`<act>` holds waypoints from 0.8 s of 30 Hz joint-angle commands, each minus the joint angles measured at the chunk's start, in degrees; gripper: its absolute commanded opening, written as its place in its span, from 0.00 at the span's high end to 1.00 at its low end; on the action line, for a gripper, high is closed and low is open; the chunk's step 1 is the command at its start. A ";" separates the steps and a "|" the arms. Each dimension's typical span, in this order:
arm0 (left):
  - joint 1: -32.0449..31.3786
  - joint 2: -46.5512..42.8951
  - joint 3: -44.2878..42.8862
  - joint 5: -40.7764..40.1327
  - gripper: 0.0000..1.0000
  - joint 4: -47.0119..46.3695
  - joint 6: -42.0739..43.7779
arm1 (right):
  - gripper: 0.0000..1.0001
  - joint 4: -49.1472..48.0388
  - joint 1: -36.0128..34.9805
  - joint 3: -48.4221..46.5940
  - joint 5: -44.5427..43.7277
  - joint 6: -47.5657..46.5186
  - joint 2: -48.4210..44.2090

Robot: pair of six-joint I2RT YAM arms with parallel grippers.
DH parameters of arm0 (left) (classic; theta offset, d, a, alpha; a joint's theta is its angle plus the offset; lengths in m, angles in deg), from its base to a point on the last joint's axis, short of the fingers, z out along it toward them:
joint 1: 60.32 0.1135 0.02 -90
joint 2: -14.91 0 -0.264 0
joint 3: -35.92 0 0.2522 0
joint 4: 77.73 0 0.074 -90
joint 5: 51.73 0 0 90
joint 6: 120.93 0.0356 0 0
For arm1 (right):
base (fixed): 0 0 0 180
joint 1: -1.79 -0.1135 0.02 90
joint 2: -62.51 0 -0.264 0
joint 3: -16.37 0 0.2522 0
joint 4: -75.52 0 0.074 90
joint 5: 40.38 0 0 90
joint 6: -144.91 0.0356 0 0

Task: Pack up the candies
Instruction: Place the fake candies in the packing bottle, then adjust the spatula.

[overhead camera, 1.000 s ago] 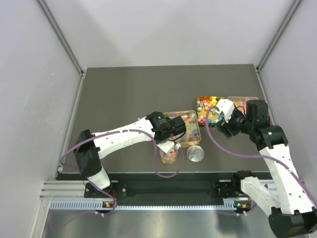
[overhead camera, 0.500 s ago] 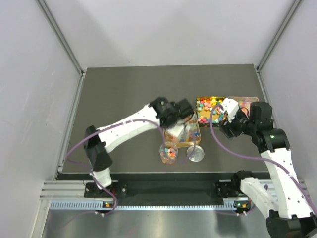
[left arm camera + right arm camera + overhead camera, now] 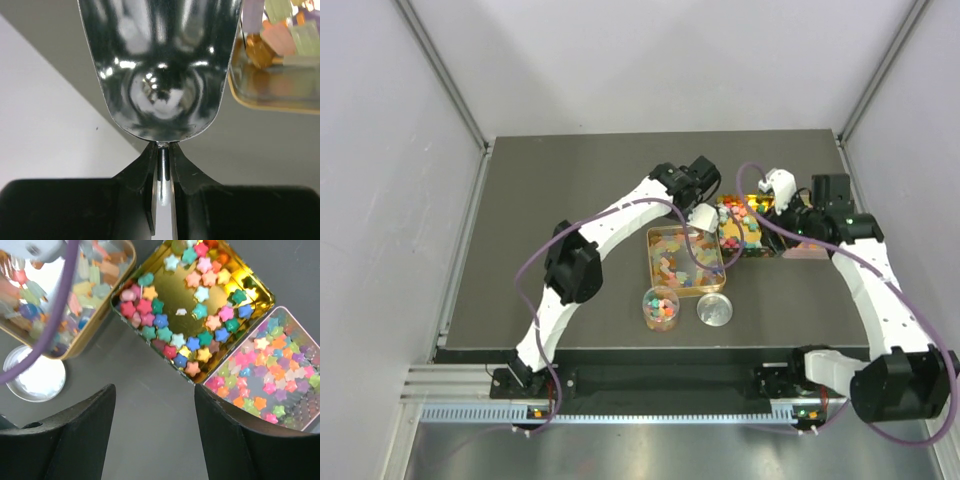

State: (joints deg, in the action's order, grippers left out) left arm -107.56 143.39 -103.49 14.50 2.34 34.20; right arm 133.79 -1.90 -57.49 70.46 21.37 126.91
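Swinging away from the near edge, the left arm had left the clear cup [image 3: 647,310] and now reached across to the far end of the gold-rimmed tray [image 3: 650,262], while the right arm had moved a little toward the far edge of the desk [image 3: 570,200].

The left gripper [image 3: 162,150] was clamped tight on the thin flat handle of a polished metal scoop [image 3: 160,65]. The right gripper [image 3: 154,400] hung with its fingers spread wide and nothing between them.

The candies [image 3: 161,320] lay in four places:
- Pale, translucent pieces filled the gold-rimmed tray near the middle of the desk.
- Bright pieces were scattered over the mirrored floor of a gold tin [image 3: 172,290] just beyond that tray's right corner.
- More crowded a silver tin [image 3: 302,415] that touched the gold tin on the side toward the desk's right edge.
- A mixed heap sat in the cup near the near edge, with the round silver lid [image 3: 714,309] just beside it on the right.

Only the right wrist view showed that the pieces in both tins were star-shaped, and a purple cable [image 3: 55,315] crossed its upper left. Only the left wrist view showed the scoop's bowl and the grip on its handle, with one corner of the pale tray at upper right. The cup appeared in the overhead view alone, where the right arm hid most of the silver tin.
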 commanded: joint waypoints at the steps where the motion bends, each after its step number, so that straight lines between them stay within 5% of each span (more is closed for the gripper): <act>1: 2.50 0.45 -6.44 6.79 1.00 -4.08 0.27 | 0.36 -3.82 2.98 -9.85 10.15 7.16 3.53; 7: 5.76 -0.07 -20.25 17.59 1.00 3.30 -2.37 | 0.36 -4.51 3.24 -16.98 18.86 13.05 14.60; 14: 5.85 -12.46 -7.43 26.31 1.00 -0.74 -4.56 | 0.36 -12.08 2.54 -22.76 24.95 20.97 24.53; 24: 5.41 -9.57 -7.25 26.94 1.00 -0.30 -7.47 | 0.37 -14.28 -0.71 -31.93 33.38 25.45 28.60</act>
State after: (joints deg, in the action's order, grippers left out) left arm -102.17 132.86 -111.31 39.88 3.04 28.27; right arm 123.12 -0.80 -85.69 97.21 44.28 157.55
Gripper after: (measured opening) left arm 0.152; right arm 0.636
